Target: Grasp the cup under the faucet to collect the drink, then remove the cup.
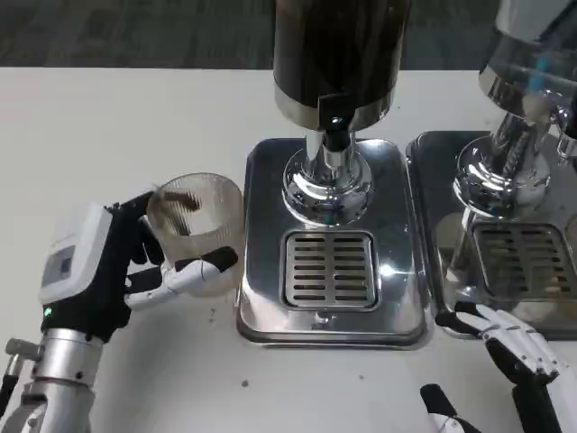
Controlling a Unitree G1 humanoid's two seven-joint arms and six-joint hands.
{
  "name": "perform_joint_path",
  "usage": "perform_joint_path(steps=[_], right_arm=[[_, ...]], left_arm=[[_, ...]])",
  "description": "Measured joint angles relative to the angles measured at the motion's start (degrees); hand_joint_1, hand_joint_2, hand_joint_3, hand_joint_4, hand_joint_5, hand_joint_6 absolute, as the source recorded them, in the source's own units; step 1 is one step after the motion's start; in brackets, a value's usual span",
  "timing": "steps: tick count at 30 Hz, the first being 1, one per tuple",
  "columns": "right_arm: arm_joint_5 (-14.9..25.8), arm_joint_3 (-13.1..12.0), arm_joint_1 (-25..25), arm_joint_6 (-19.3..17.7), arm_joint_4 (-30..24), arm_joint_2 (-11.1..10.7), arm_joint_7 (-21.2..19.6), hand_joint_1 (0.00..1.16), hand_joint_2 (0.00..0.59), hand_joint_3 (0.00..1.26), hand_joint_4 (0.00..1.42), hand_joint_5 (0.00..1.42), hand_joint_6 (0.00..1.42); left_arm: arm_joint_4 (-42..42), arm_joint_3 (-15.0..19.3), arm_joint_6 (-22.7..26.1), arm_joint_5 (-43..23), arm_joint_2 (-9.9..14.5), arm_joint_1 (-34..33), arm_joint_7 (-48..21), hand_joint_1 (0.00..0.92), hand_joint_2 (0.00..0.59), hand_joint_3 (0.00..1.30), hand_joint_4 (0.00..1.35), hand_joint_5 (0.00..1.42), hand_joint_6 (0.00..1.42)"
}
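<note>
A clear plastic cup stands upright just left of the steel dispenser base, with my left hand wrapped around it, fingers across its front and back. The dark drink dispenser rises above, its black faucet over the slotted drip grate. The cup is left of the faucet, not beneath it. The cup looks empty, though its inside is hard to read. My right hand hovers at the lower right with fingers spread, holding nothing, near the front corner of the base.
A second dispenser with its own steel base and drip grate stands at the right. White table stretches out to the left and behind the cup.
</note>
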Motion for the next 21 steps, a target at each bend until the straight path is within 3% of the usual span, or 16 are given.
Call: perform_joint_path(steps=[10,21], right_arm=[[-0.01,0.01,0.06,-0.14,0.00,0.35,-0.16,0.48,0.339,0.36,0.25,0.25,0.38],[-1.17,0.01,2.21,-0.16,-0.92,1.47,-1.16,0.47,0.348,0.36,0.25,0.25,0.38]], left_arm=[[-2.70,-4.22,-0.14,3.78,-4.01,-0.19,-4.61,0.259,0.153,0.62,0.75,0.98,1.06],[6.64,-8.00,0.94,6.71,-8.41,-8.10,-5.08,0.270,0.150,0.63,0.75,0.98,1.05]])
